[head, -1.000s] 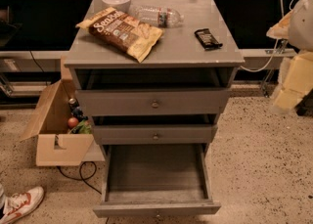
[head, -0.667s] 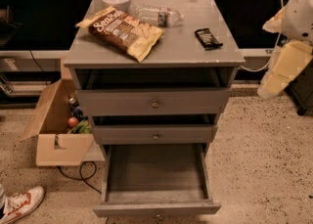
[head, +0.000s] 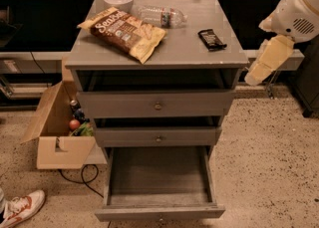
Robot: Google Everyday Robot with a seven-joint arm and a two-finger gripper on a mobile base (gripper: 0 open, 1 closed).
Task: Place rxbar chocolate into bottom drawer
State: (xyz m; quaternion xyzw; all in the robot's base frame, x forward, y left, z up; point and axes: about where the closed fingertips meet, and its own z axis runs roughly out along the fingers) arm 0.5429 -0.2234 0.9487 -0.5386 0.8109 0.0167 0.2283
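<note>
The rxbar chocolate (head: 212,39), a small black bar, lies on the right part of the grey cabinet's top (head: 189,53). The bottom drawer (head: 159,213) is pulled out towards me and its inside looks empty. The two shallower drawers above it are shut. My gripper (head: 266,61), cream-coloured under a white arm housing, hangs in the air to the right of the cabinet. It is beside the top's right edge, apart from the bar, and holds nothing that I can see.
A brown-and-yellow chip bag (head: 123,32), a white bowl (head: 118,0) and a lying plastic bottle (head: 162,16) share the cabinet top. An open cardboard box (head: 57,132) with items stands on the floor at left. A shoe (head: 22,208) is at bottom left.
My arm and gripper have moved left, closer to the cabinet's right edge. The bar, the drawers and the other objects have not moved.
</note>
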